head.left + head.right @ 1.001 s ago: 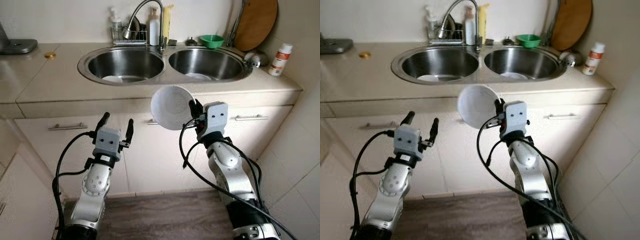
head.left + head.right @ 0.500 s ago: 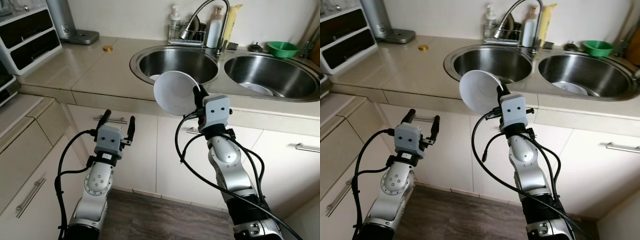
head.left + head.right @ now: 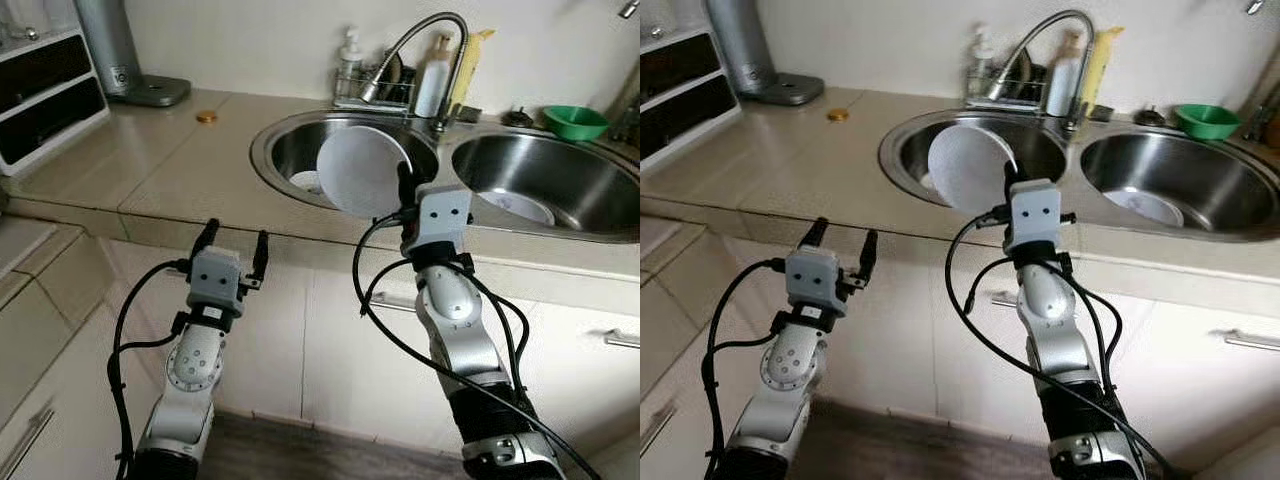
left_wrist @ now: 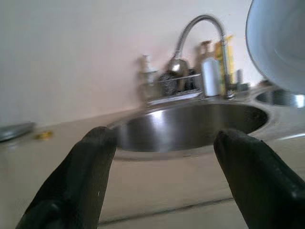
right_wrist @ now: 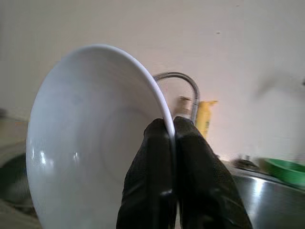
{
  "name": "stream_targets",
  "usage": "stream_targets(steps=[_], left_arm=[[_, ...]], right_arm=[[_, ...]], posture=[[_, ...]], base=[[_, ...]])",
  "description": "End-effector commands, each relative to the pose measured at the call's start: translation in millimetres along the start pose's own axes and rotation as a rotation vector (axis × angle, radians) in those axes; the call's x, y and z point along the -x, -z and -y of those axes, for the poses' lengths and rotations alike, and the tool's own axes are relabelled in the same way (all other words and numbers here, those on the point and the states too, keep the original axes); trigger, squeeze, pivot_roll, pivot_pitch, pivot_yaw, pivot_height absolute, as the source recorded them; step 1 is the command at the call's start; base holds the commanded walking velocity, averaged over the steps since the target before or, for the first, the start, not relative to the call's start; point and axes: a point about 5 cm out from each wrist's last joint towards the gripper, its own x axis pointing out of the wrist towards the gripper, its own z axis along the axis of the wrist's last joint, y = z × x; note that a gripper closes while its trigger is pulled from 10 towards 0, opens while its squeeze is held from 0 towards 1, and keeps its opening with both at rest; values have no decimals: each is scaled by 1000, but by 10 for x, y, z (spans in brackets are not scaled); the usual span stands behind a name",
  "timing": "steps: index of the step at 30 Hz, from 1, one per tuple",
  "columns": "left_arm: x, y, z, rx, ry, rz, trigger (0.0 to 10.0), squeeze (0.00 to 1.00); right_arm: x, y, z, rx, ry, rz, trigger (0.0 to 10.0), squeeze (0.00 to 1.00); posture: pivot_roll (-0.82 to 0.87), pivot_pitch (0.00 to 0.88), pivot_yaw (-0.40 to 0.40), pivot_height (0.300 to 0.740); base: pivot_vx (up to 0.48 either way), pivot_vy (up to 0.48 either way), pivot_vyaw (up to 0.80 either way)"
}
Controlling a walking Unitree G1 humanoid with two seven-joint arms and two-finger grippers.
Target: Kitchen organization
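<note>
My right gripper (image 3: 403, 190) is shut on the rim of a white bowl (image 3: 363, 170), held upright on edge in front of the left sink basin (image 3: 300, 142). In the right wrist view both fingers (image 5: 157, 157) pinch the bowl (image 5: 90, 138) at its rim. My left gripper (image 3: 234, 246) is open and holds nothing, in front of the counter's front edge and left of the bowl. Its two fingers (image 4: 86, 167) stand wide apart in the left wrist view. White dishes lie in the left basin (image 3: 304, 181) and in the right basin (image 3: 520, 208).
A faucet (image 3: 425, 40), a rack with bottles (image 3: 380, 85) and a green bowl (image 3: 577, 122) line the back of the sink. A coin-like gold object (image 3: 207, 117) lies on the beige counter (image 3: 140, 160). A metal appliance (image 3: 120, 55) and black drawers (image 3: 40, 95) stand at far left. Cabinet doors are below.
The view has shifted, bringing the sink closer and further to the right. My right gripper has lifted the bowl higher, up to the left basin. The left gripper stays open and lower than the right.
</note>
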Motion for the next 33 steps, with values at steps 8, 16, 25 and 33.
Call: stream_targets(steps=[8, 16, 25, 33], left_arm=[[8, -8, -17, -10, 3, 4, 10000, 0], [2, -3, -25, -13, 2, -1, 10000, 0], [1, -2, -16, -8, 3, -1, 10000, 0], [-2, -6, -11, -6, 3, 1, 10000, 0]], right_arm=[[-23, -42, 47, -5, 49, 25, 0, 0], [-21, -17, 46, 5, 49, 19, 0, 0], [-48, 46, 108, 21, 60, -17, 0, 0], [-67, 101, 141, 17, 75, -52, 0, 0]], posture=[[107, 0, -22, 740], [110, 0, -22, 740], [109, 0, -25, 740], [109, 0, -28, 740]], base=[[381, 0, -500], [332, 0, 0], [119, 0, 0], [311, 0, 0]])
